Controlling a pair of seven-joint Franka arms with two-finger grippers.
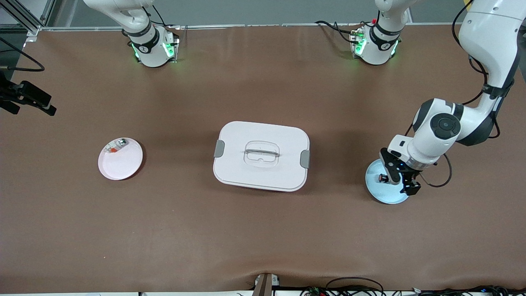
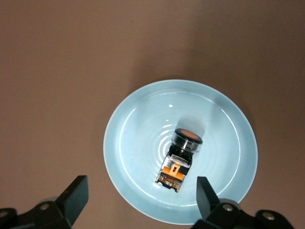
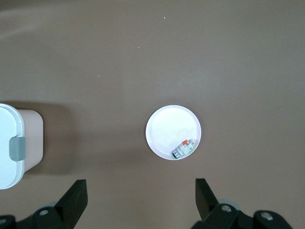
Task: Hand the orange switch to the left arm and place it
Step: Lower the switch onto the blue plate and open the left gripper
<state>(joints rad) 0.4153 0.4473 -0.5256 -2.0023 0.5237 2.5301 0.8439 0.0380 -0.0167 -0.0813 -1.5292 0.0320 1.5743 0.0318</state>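
The orange switch (image 1: 383, 178) lies on its side in the blue plate (image 1: 384, 194) at the left arm's end of the table. In the left wrist view the switch (image 2: 183, 152) shows its round orange cap and black body on the plate (image 2: 125, 143). My left gripper (image 1: 401, 181) hangs open and empty just above the plate, its fingers wide apart (image 2: 141, 188), with the switch close to one of them. My right gripper (image 3: 140, 188) is open and empty high over bare table; it is at the left edge of the front view. The white box (image 1: 261, 155) stands at mid table.
A pink plate (image 1: 121, 162) toward the right arm's end holds a small silver-green part (image 1: 117, 146); both show in the right wrist view, plate (image 3: 167, 126) and part (image 3: 184, 149), with the box's corner (image 3: 9, 143). My black right gripper (image 1: 28, 96) juts in there.
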